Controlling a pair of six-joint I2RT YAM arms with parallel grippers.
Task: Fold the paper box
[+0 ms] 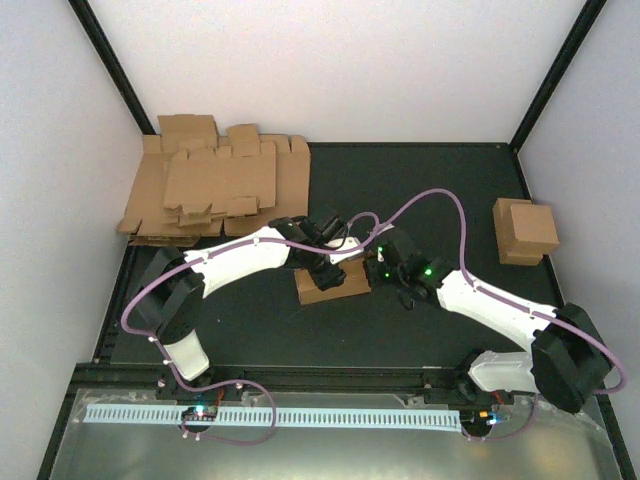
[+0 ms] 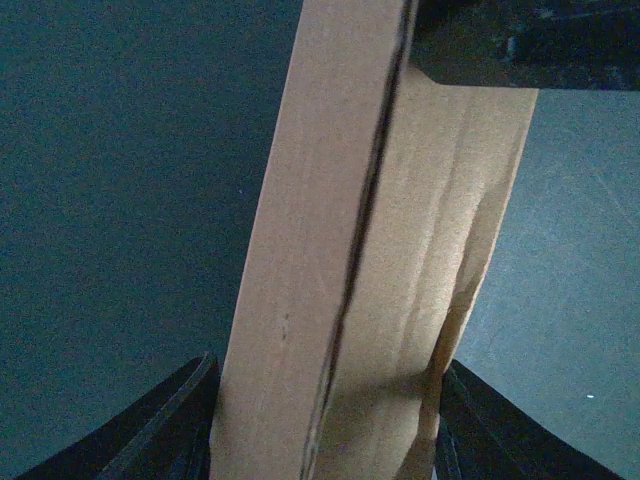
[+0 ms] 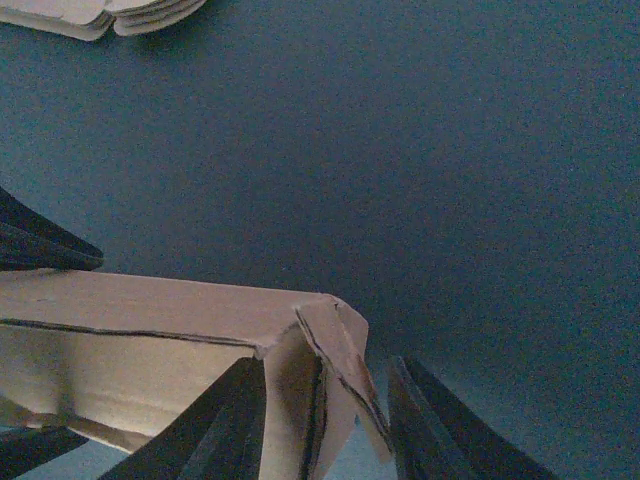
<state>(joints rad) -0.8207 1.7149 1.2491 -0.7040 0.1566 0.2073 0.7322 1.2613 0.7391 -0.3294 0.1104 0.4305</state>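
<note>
The paper box (image 1: 333,284), brown cardboard and partly folded, lies at the middle of the dark mat. My left gripper (image 1: 328,262) comes onto it from the back left. In the left wrist view the box (image 2: 330,250) fills the whole gap between both fingers of the left gripper (image 2: 325,440), which is shut on it. My right gripper (image 1: 388,268) is at the box's right end. In the right wrist view its jaws (image 3: 330,420) straddle the loose end flaps (image 3: 335,370), and a gap shows between the flaps and the right finger (image 3: 440,430).
A pile of flat brown blanks (image 1: 215,190) lies at the back left; its edge shows in the right wrist view (image 3: 100,12). Folded boxes (image 1: 527,230) stand at the right edge of the mat. White walls close the back and sides.
</note>
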